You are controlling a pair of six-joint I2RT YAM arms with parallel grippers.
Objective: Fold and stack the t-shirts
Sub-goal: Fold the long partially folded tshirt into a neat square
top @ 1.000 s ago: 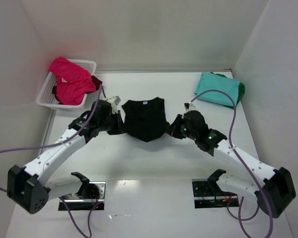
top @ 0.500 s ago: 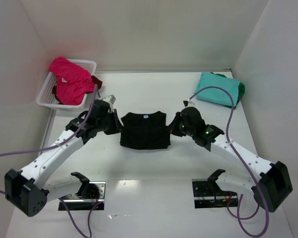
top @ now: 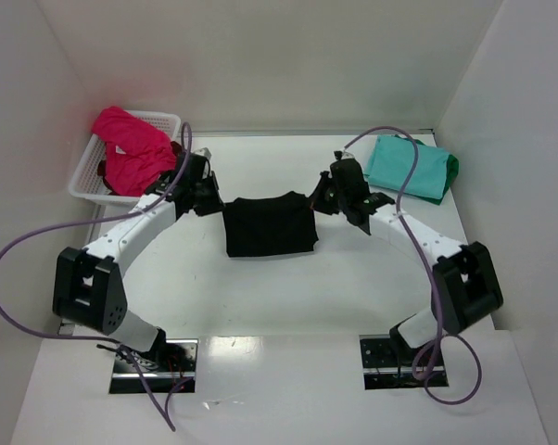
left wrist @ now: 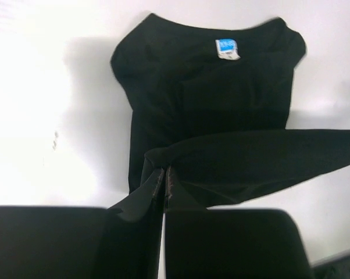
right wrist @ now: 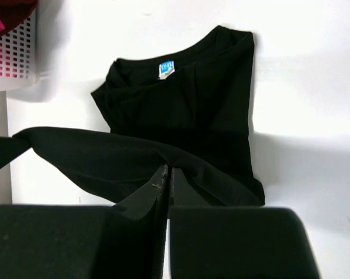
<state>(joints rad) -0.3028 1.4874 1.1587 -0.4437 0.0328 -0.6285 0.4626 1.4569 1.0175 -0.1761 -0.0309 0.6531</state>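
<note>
The black t-shirt point(top: 268, 226) lies mid-table, its lower part lifted and carried over its upper part. My left gripper point(top: 214, 201) is shut on the cloth's left corner and my right gripper point(top: 314, 201) is shut on its right corner. In the left wrist view the light-blue neck label point(left wrist: 227, 49) shows above the held fold point(left wrist: 250, 157); my left gripper point(left wrist: 164, 173) pinches the cloth. The right wrist view shows the label point(right wrist: 166, 68) and my right gripper point(right wrist: 168, 171) pinching the fold. A folded teal t-shirt point(top: 409, 167) over a green one lies at the back right. A magenta-pink t-shirt point(top: 131, 148) and a dark red one point(top: 181, 152) sit in the basket.
The white lattice basket point(top: 89, 176) stands at the back left, and its corner shows in the right wrist view point(right wrist: 12, 58). White walls close the table at the back and both sides. Purple cables loop from both arms.
Both grippers have moved away from the bases toward the back, carrying the black shirt's lower edge up over its collar end. The neck label is now covered in the top view.
</note>
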